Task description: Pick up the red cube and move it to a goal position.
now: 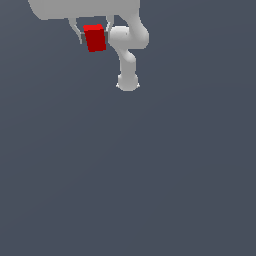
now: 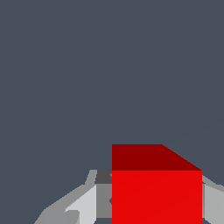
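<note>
End effector [image 1: 94,36] is pinching the small bright red cube [image 1: 95,38] squarely between its fingers, riding near the exterior view's twelve o'clock.

red cubes: just 1, the red cube [image 1: 95,38]
robot arms: 1
grippers: 1, the gripper [image 1: 94,36]
fingers: 2 showing

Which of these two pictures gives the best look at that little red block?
The wrist view: the red cube fills much of the frame, showing two faces clearly between the gripper fingers. In the exterior view the red cube is small, near the picture's top, held in the gripper.
</note>
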